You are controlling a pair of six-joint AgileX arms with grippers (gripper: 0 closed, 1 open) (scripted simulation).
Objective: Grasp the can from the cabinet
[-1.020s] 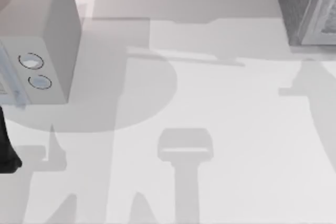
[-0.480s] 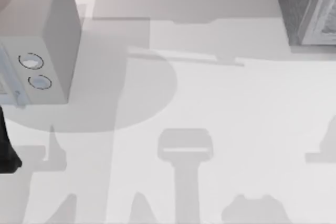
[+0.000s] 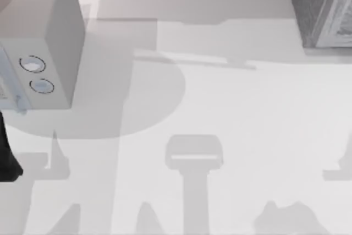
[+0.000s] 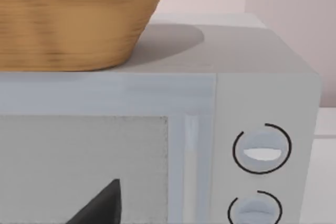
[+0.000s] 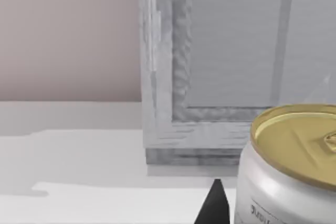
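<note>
Shadows at the lower right of the table point(image 3: 231, 108) have shifted since the earlier top views: the arm-shaped shadow once near the cabinet point(image 3: 322, 6) is now down by the near edge, w/ a lumpy patch at the bottom right. Nothing else in the top view has moved; microwave point(image 3: 38, 53) and cabinet stand as before.

In the right wrist view a can point(image 5: 289, 166), silver body w/ gold lid, is seen very close to the camera, outside the cabinet point(image 5: 220, 66) and in front of its pale framed front. A dark fingertip point(image 5: 214, 205) is seen just beside the can. Whether the right pincer is clenched on the can cannot be told; contact is not shown.

Left arm is parked at the table's left, by the microwave point(image 4: 157, 129); a wicker basket point(image 4: 73, 19) sits on top of it. One dark left fingertip point(image 4: 100, 205) is visible, pincer state cannot be told.

Progress, as judged: can appears already out of the cabinet, so the task looks nearly done or done, if the can is in fact held. What remains is only a secure hold & a lift clear.
</note>
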